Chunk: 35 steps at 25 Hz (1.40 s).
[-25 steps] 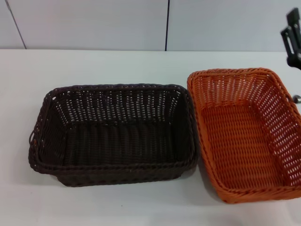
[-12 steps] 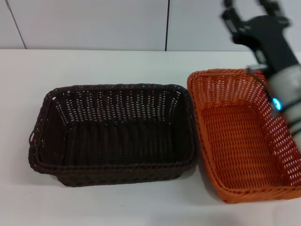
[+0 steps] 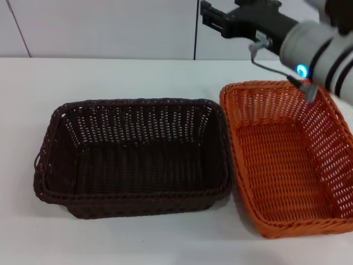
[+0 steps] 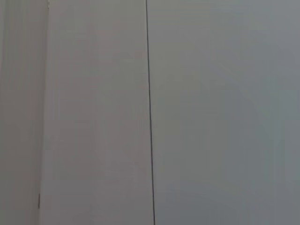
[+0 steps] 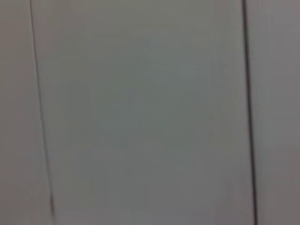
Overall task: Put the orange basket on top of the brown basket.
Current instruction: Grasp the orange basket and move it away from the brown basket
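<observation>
- Your right gripper (image 3: 212, 16) hangs high over the far part of the tabletop (image 3: 121, 77), at the end of the right arm reaching in from the right side; it points toward the robot's left.
- You cannot tell from any view whether that gripper is spread or closed; only its dark body and one projecting part show, and the right wrist view shows nothing but plain wall panels.
- Your left gripper is out of sight; the left wrist view also shows only wall.
- The orange basket (image 3: 287, 160) sits upright on the tabletop at the robot's right, nearer the robot and lower than the right gripper, and a little to its right.
- Its long axis runs roughly away from the robot, slightly slanted, so a short end faces the far side, close below the right forearm.
- The brown basket (image 3: 132, 157) sits upright just to the left of it, long axis across the view; their facing rims are touching or nearly so, and you cannot tell which.
- The right arm is plainly the nearer one to the orange basket, so in my judgement the coming move calls for bringing that gripper down and back toward the orange rim.
- Count: one orange basket, one brown basket, both empty; nothing is stacked yet.
</observation>
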Tool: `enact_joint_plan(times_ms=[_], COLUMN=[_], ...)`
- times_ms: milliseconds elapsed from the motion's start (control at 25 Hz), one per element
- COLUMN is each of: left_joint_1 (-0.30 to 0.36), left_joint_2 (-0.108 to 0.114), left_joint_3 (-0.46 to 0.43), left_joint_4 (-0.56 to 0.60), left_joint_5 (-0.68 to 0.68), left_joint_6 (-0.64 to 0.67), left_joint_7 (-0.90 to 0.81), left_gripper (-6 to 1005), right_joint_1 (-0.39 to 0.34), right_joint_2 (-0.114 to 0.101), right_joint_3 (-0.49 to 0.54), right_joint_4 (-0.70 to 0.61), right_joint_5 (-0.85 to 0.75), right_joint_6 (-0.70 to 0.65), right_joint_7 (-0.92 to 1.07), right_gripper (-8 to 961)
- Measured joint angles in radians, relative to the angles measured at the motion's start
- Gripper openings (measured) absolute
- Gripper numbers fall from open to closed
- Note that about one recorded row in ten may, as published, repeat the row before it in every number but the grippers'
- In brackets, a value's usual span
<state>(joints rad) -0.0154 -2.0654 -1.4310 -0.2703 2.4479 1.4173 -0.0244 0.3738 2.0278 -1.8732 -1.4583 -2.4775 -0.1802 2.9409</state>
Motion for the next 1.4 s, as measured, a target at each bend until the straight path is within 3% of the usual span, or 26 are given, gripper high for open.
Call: enact_joint_plan(times_ms=[40, 80, 200, 240, 280, 400, 440, 480, 520, 560, 640, 1040, 1400], left_joint_1=[-0.010, -0.017, -0.026, -0.026, -0.048, -0.059, -0.059, -0.065, -0.065, -0.070, -0.071, -0.073, -0.085], left_joint_2=[0.000, 0.001, 0.001, 0.001, 0.002, 0.003, 0.003, 0.003, 0.003, 0.004, 0.004, 0.002, 0.001], left_joint_3=[0.000, 0.000, 0.000, 0.000, 0.000, 0.000, 0.000, -0.001, -0.001, -0.015, -0.026, -0.059, -0.083], left_joint_4=[0.010, 0.017, 0.026, 0.026, 0.052, 0.065, 0.065, 0.070, 0.070, 0.075, 0.076, 0.081, 0.085], left_joint_5=[-0.002, -0.007, -0.010, -0.010, -0.019, -0.026, -0.026, -0.028, -0.028, -0.029, -0.029, -0.029, -0.029], left_joint_6=[-0.001, -0.004, -0.007, -0.007, -0.016, -0.020, -0.020, -0.021, -0.021, -0.026, -0.035, -0.067, -0.104], left_joint_7=[0.000, 0.000, 0.000, 0.000, 0.000, 0.000, 0.000, 0.000, 0.000, 0.006, 0.017, 0.058, 0.104], left_gripper=[780, 780, 780, 780, 780, 780, 780, 780, 780, 780, 780, 781, 781], right_joint_1=[0.024, 0.024, 0.072, 0.118, 0.118, 0.192, 0.237, 0.237, 0.274, 0.274, 0.319, 0.360, 0.363], right_joint_2=[0.016, 0.016, 0.029, 0.033, 0.033, 0.034, 0.035, 0.035, 0.035, 0.035, 0.035, 0.035, 0.042], right_joint_3=[0.068, 0.068, 0.169, 0.246, 0.246, 0.339, 0.402, 0.402, 0.448, 0.448, 0.502, 0.568, 0.558], right_joint_4=[-0.062, -0.062, -0.142, -0.183, -0.183, -0.210, -0.212, -0.212, -0.209, -0.209, -0.199, -0.207, -0.195], right_joint_5=[-0.001, -0.001, -0.001, 0.003, 0.003, 0.005, 0.005, 0.005, 0.006, 0.006, 0.006, 0.008, 0.079], right_joint_6=[-0.167, -0.167, -0.426, -0.617, -0.617, -0.836, -0.972, -0.972, -1.083, -1.083, -1.233, -1.534, -1.659], right_joint_7=[-0.009, -0.009, -0.014, -0.015, -0.015, -0.027, -0.045, -0.045, -0.064, -0.064, -0.114, -0.260, -0.341], right_gripper=[737, 737, 737, 737, 737, 737, 737, 737, 737, 737, 737, 736, 736])
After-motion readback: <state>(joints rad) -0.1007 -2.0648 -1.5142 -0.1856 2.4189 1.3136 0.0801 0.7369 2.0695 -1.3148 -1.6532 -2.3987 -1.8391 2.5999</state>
